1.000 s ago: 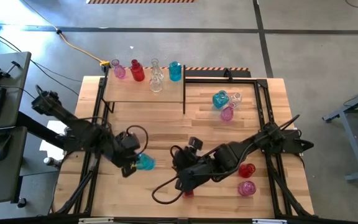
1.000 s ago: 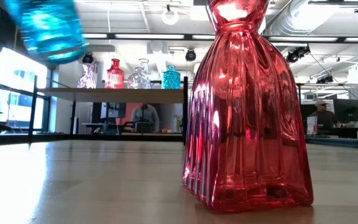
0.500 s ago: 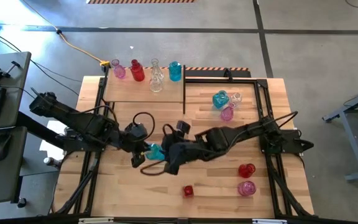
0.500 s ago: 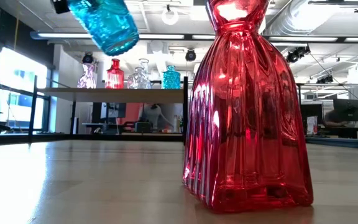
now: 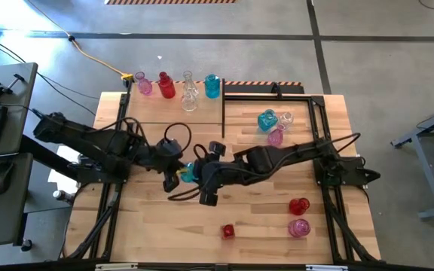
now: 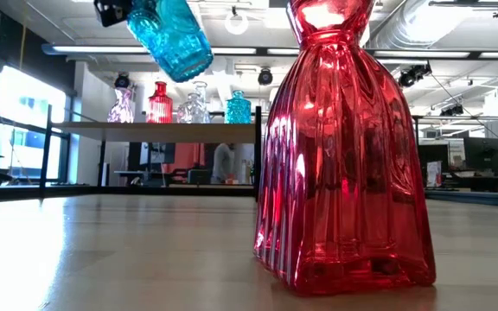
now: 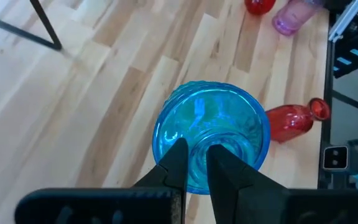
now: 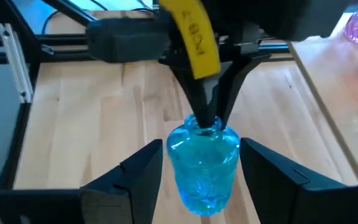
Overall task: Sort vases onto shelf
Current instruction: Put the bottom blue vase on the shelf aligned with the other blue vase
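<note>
Vase in hand: blue vase (image 5: 189, 173) hangs above mid-table, pinched at its neck by the left gripper (image 5: 173, 170), now carried inward from the table's 8 o'clock.
Right gripper (image 5: 204, 176): fingers spread, straddling the vase body without touching, moved in from near the small red vase (image 5: 228, 231).
Meaning: looks like a handover.
Shelf (image 5: 173, 113): at 11 o'clock, its row of vases unchanged.

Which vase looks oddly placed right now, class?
The teal vase hangs tilted above the table, pinched at its neck by the left gripper. The right gripper stands open on either side of its body.
</note>
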Robot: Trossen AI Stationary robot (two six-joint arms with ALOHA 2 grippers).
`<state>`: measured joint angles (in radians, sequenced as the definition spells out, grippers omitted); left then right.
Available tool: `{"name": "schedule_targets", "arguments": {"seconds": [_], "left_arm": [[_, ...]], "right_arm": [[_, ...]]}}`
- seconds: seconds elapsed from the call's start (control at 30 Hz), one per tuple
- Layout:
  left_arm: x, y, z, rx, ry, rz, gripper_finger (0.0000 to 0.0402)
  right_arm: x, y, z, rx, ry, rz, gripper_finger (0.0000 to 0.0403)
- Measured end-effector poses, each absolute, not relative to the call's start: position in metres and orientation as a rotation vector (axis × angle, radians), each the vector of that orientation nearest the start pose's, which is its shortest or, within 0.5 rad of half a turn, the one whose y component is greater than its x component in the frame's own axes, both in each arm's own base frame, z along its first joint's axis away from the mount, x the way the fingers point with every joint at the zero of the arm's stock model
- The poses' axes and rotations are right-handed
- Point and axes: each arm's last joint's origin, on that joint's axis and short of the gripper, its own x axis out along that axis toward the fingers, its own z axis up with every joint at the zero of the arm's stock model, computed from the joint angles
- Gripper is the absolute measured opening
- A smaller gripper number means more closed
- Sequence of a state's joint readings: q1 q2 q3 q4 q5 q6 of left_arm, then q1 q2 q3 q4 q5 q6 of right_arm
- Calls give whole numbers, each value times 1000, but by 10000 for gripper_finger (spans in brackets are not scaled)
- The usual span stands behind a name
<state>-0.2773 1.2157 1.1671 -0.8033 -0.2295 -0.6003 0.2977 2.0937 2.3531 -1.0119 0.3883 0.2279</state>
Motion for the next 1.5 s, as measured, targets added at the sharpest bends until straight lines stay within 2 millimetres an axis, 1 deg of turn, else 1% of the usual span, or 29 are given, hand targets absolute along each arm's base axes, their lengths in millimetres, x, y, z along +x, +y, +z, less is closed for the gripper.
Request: {"name": "schedule_targets", "arguments": {"seconds": [0.23,0.4,0.47,0.7,0.83,1.13,1.23,1.5], "left_arm": [[232,-41,332,-339,786,197,26],[230,-27,336,-320,767,210,26],[231,-22,337,-326,757,201,27],[223,-4,342,-324,750,197,26],[219,5,346,-328,729,193,28],[214,19,350,-319,712,191,28],[212,22,351,-307,701,196,28],[207,29,354,-314,691,207,28]], "right_arm": [[430,105,388,-34,693,-197,197],[433,91,389,-42,686,-261,197],[434,86,389,-23,684,-278,197],[436,75,389,68,671,-333,197],[437,68,389,63,673,-343,197],[439,56,389,153,658,-397,197],[439,51,389,154,658,-406,197],[439,49,389,219,644,-433,197]]}}
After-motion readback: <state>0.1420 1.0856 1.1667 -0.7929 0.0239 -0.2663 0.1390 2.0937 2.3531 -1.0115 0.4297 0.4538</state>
